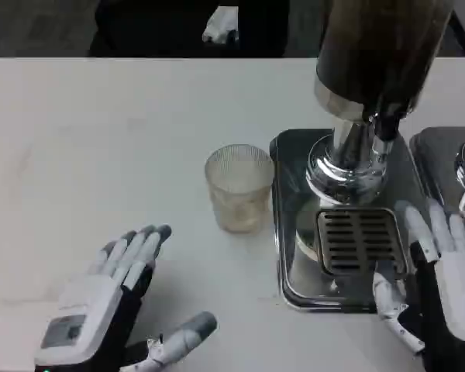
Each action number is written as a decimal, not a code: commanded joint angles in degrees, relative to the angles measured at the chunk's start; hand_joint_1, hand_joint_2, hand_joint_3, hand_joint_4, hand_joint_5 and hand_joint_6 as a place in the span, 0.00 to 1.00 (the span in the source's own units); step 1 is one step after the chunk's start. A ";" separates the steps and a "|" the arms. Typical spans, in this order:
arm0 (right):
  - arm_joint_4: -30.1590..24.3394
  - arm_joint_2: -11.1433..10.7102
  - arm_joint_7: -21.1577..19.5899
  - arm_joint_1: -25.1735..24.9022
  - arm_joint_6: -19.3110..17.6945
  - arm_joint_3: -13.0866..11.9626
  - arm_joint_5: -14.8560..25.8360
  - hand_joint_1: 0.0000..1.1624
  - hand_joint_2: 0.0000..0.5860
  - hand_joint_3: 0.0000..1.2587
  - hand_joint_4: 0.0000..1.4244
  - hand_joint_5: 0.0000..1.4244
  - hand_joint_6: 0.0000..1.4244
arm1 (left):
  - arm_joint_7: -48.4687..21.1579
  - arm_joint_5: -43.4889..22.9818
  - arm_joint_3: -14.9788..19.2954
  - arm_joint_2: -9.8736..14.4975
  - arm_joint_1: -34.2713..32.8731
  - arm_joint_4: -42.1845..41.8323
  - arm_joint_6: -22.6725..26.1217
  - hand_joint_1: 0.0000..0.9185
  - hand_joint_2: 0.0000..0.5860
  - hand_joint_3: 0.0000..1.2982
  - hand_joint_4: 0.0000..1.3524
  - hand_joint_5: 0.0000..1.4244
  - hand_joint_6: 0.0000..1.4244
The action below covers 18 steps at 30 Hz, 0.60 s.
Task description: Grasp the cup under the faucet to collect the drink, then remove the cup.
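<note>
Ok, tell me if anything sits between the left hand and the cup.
Nothing visible does. The left hand is held open just above the white table, and only bare tabletop separates it from the ribbed glass cup, which stands just left of the dispenser's drip tray.

Ribbed clear cup (238, 188), glossy chrome dispenser base (349, 167), matt white table (101, 139)

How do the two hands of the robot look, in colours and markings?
The left hand has a white back carrying a small grey rectangular panel, a black underside, and fingers that are white lower down and turn grey toward the tips. The right hand has the same white back, black sides and pale fingers; a grey label shows at the picture's edge.
</note>
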 commanded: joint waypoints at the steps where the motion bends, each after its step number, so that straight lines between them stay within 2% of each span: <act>1: -0.77 0.22 -0.49 0.48 0.62 0.18 -0.81 0.18 0.92 0.07 0.00 0.00 0.00 | 0.87 -0.50 -0.12 0.19 -1.02 0.63 -1.39 0.00 0.18 0.00 0.00 0.00 0.00; 10: -1.36 1.03 -0.87 1.45 1.32 0.63 -1.39 0.18 0.92 0.07 0.00 0.00 0.00 | 0.32 -0.85 0.28 0.79 -1.54 1.30 -2.38 0.00 0.19 0.00 0.00 0.00 0.00; 15: -0.77 1.09 -0.83 0.93 1.11 0.72 -1.16 0.18 0.92 0.07 0.00 0.00 0.00 | 0.73 -1.27 0.38 0.44 -1.90 1.97 -3.02 0.00 0.19 0.00 0.00 0.00 0.00; 18: -0.69 0.93 -0.67 0.61 1.01 0.67 -1.10 0.18 0.92 0.07 0.00 0.00 0.00 | 0.95 -3.73 1.33 -0.05 -2.49 3.36 -4.14 0.00 0.19 0.00 0.00 0.00 0.00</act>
